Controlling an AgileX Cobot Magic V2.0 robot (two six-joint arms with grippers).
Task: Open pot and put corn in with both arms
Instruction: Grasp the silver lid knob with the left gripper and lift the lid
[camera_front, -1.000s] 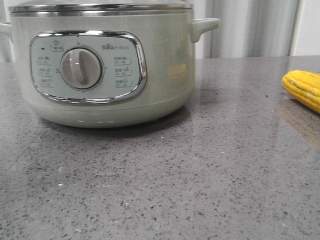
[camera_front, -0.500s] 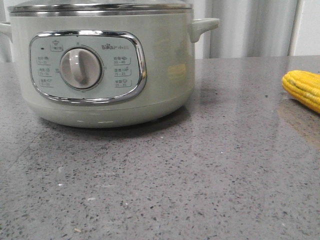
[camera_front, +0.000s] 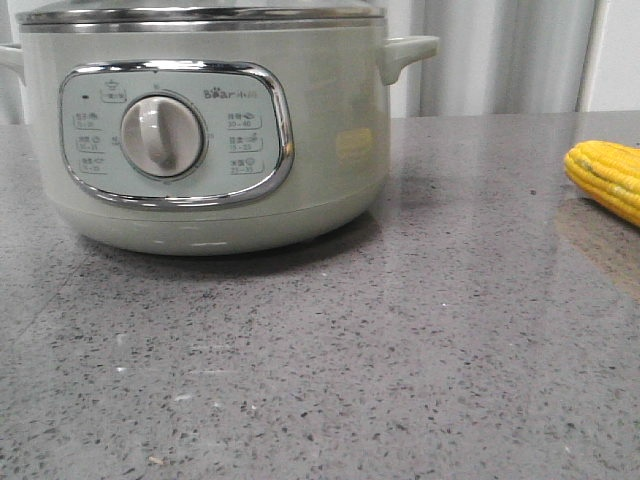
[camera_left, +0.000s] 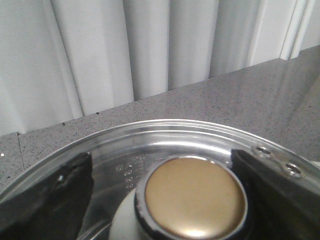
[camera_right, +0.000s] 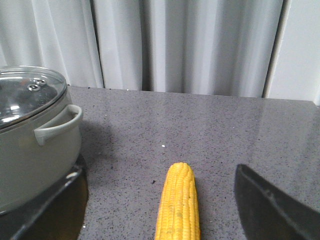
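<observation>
Left tool: dark fingers spread either side of the round brass-toned knob on the glass lid
Pot: rounded pale-green body; chrome-framed panel; lid on; left on the speckled grey tabletop
Corn: yellow, ridged; well right of pot
Right tool: spread; flanking corn
</observation>
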